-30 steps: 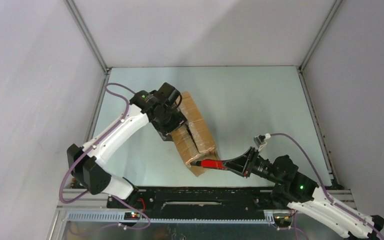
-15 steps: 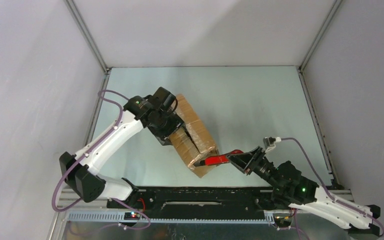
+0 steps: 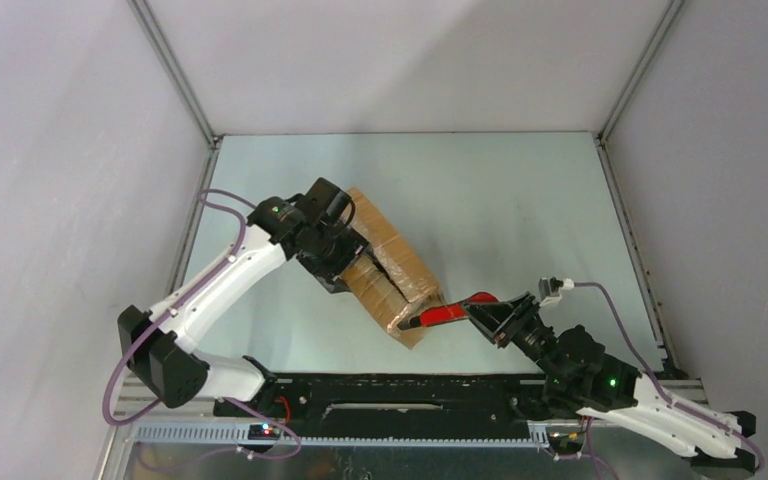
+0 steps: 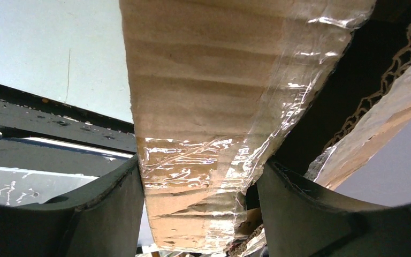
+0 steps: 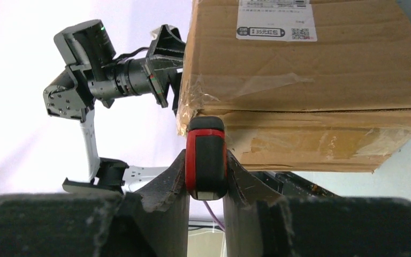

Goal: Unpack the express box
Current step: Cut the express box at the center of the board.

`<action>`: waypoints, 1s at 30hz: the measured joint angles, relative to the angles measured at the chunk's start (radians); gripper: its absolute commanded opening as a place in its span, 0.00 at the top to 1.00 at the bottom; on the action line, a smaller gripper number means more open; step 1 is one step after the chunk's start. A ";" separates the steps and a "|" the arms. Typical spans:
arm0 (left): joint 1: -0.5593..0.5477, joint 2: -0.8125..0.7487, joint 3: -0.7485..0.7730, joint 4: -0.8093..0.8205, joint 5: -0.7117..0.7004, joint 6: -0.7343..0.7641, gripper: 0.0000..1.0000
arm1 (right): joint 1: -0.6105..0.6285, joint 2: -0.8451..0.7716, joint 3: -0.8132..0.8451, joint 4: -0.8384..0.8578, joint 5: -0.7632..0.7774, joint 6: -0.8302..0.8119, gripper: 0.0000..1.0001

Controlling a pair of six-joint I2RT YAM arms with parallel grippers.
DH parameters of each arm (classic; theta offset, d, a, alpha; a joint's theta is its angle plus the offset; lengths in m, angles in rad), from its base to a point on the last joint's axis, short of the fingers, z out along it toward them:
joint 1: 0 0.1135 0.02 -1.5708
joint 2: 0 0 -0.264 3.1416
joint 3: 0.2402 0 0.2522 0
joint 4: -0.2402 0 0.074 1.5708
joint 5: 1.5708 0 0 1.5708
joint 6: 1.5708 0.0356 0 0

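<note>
The express box (image 3: 392, 272), brown cardboard with clear tape, is held slantwise above the table, its top seam split. My left gripper (image 3: 344, 262) is at its far left end. In the left wrist view a taped flap of the box (image 4: 219, 80) fills the gap between the fingers (image 4: 107, 214), and the left gripper (image 4: 199, 163) is shut on it. My right gripper (image 3: 482, 312) is shut on a red and black cutter (image 3: 444, 316). Its tip touches the box's near right corner. The right wrist view shows the cutter (image 5: 206, 139) in the right gripper (image 5: 205, 156) under the box (image 5: 310, 85) with its white label (image 5: 275, 21).
The pale green table mat (image 3: 520, 200) is enclosed by grey walls with metal corner posts (image 3: 175, 75). A black rail (image 3: 410, 385) runs along the near edge between the arm bases. My left arm (image 5: 118, 75) shows in the right wrist view beside the box.
My right arm has drawn back to the right with the cutter, which now tilts up at the box's near right corner. The left arm has shifted slightly left, still gripping the box.
</note>
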 measured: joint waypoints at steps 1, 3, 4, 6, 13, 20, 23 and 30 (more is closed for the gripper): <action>0.000 -0.003 -0.005 0.003 0.000 -0.005 1.00 | 0.004 0.005 -0.002 0.004 0.014 0.007 1.00; 0.000 -0.008 -0.010 0.005 -0.002 -0.010 1.00 | 0.020 0.031 -0.010 0.029 0.040 0.020 1.00; 0.000 -0.009 -0.010 0.005 -0.005 -0.008 1.00 | 0.035 0.058 -0.013 0.054 0.058 0.023 1.00; 0.001 -0.011 -0.010 -0.002 -0.014 -0.006 1.00 | 0.062 0.133 -0.014 0.120 0.089 0.024 1.00; 0.001 -0.047 -0.032 -0.015 -0.040 0.017 1.00 | 0.140 0.399 -0.014 0.389 0.200 0.013 1.00; 0.001 -0.075 -0.056 -0.013 -0.060 0.016 1.00 | 0.183 0.505 -0.011 0.521 0.269 -0.032 1.00; 0.001 -0.075 -0.056 -0.013 -0.060 0.009 1.00 | 0.187 0.475 -0.011 0.501 0.287 -0.029 1.00; 0.018 -0.087 -0.067 0.011 -0.030 -0.053 1.00 | 0.179 0.140 -0.021 0.236 0.322 -0.027 1.00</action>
